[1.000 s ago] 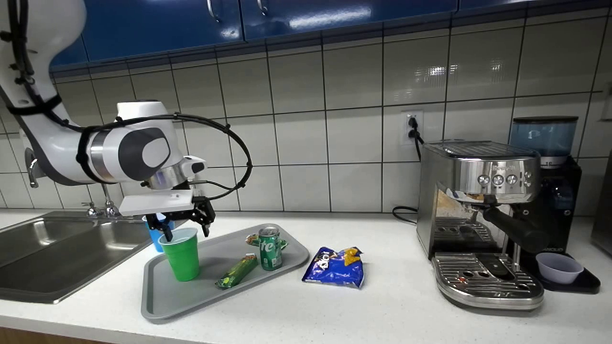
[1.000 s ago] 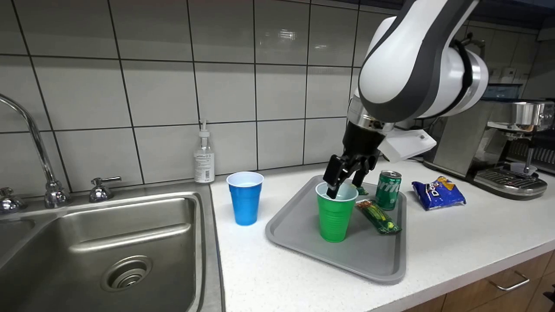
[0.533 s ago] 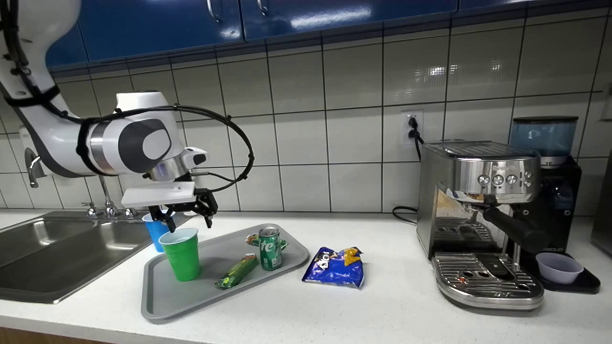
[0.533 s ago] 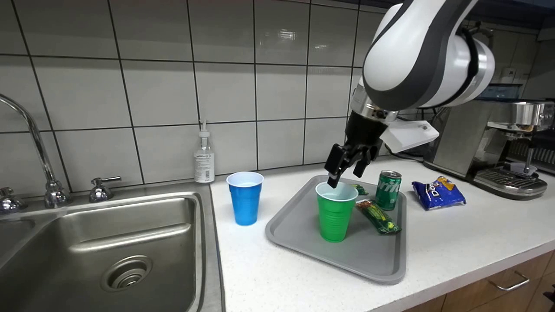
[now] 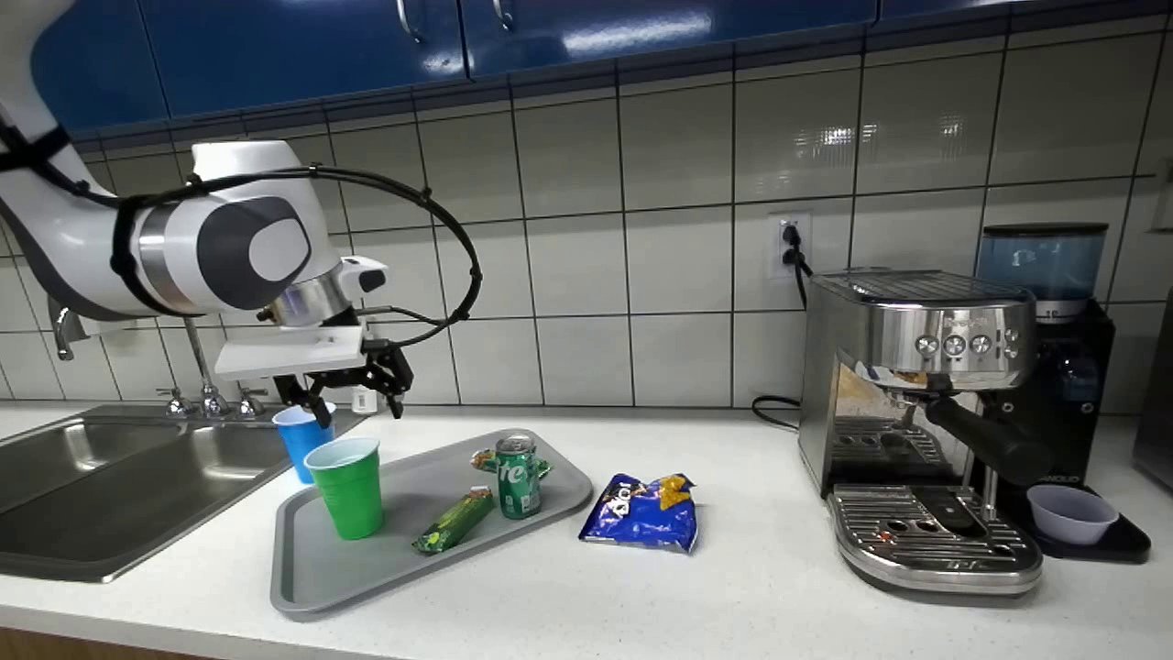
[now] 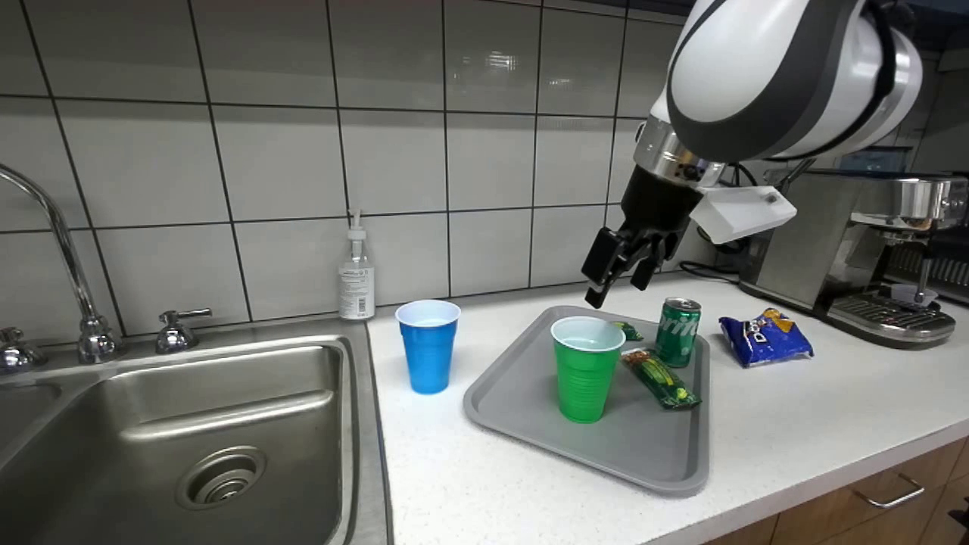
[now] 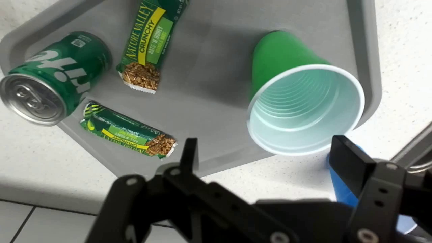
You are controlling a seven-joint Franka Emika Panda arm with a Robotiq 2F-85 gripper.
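On grey tray [image 6: 643,446]: green cup [image 6: 585,378] upright, drink can [image 6: 677,338], two snack bars [image 7: 126,131]; gripper [image 5: 361,416] hangs higher, near cup, fingers [image 7: 352,164] wide apart.

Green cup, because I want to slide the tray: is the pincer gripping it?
No; in an exterior view, the pincer hangs open with a visible gap between it and the green cup.

My gripper [image 7: 264,140]: matt. Green cup [image 6: 587,371] I make out as ribbed plastic, smooth-rimmed; tray [image 6: 522,401], matt plastic; can [image 6: 677,334], shiny metal; snack bag [image 5: 640,515], crinkled glossy film; sink [image 6: 235,405], satin steel; wall tiles [image 6: 395,160], glossy.
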